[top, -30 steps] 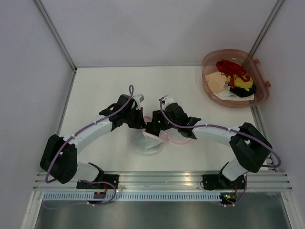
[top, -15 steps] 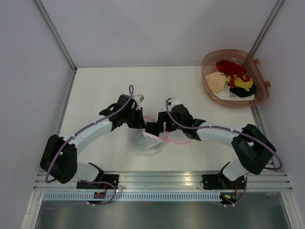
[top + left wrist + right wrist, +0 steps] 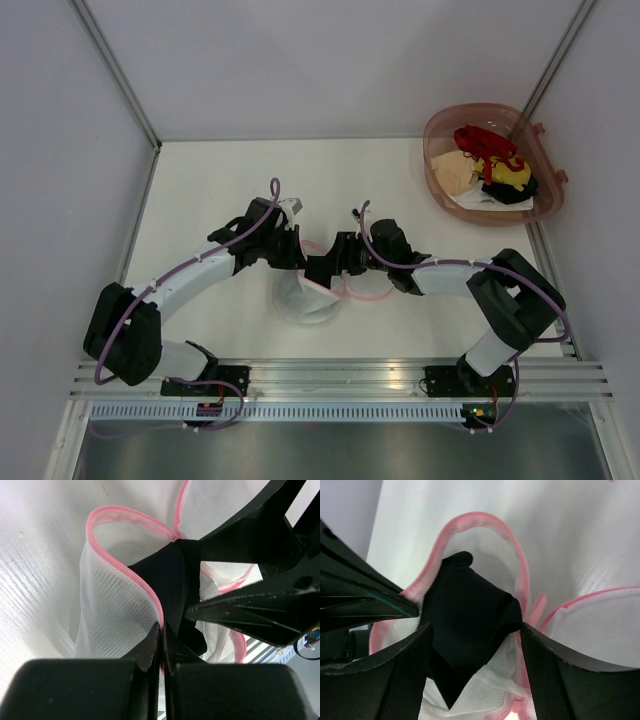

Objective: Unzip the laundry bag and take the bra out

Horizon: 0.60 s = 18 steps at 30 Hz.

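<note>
The laundry bag [image 3: 303, 302], white mesh with a pink zipper rim [image 3: 475, 519], lies unzipped between the two arms, its mouth gaping. A black bra [image 3: 467, 612] sits in that mouth, also seen as the black bra [image 3: 170, 577] in the left wrist view. My left gripper [image 3: 163, 626] is shut on the pink rim, holding the bag's edge up, and shows from above as the left gripper [image 3: 298, 262]. My right gripper [image 3: 475, 630] is open, one finger [image 3: 412, 667] on each side of the bra, at the bag's mouth [image 3: 325, 270].
A pinkish-brown plastic basket [image 3: 427, 160] with red, yellow, black and white clothes stands at the back right corner. The bag's loose flap [image 3: 600, 625] with pink edging lies to the right of the mouth. Walls close in the table at the left, back and right.
The right arm's wrist has swung down and levelled out while its gripper stays at the bag's mouth around the bra. The left gripper has kept its hold on the rim.
</note>
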Available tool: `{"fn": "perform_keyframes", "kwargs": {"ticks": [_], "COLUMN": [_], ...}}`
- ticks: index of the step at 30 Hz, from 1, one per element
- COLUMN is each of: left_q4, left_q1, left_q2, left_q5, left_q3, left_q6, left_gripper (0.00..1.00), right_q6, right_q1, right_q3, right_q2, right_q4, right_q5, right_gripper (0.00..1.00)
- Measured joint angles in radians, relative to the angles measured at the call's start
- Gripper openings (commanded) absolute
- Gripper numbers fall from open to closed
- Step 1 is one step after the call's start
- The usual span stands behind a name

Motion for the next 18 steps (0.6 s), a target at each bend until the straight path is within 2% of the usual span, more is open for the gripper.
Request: {"fn": "perform_keyframes", "kwargs": {"ticks": [3, 9, 18], "left_q4": [0.000, 0.000, 0.000], "left_q1": [0.000, 0.000, 0.000], "left_q2": [0.000, 0.000, 0.000], "left_q5": [-0.001, -0.001, -0.001], "left_q3": [0.000, 0.000, 0.000], "left_q6": [0.000, 0.000, 0.000], "left_gripper": [0.02, 0.02, 0.02], "right_q6": [0.020, 0.019, -0.104], "right_q1": [0.000, 0.000, 0.008], "right_q3": [-0.001, -0.001, 0.030], "right_q2": [0.001, 0.001, 0.001], "right_q4": [0.045, 0.071, -0.091], "right_q5": [-0.033, -0.042, 0.116], "right_gripper": [0.71, 0.69, 0.67]}}
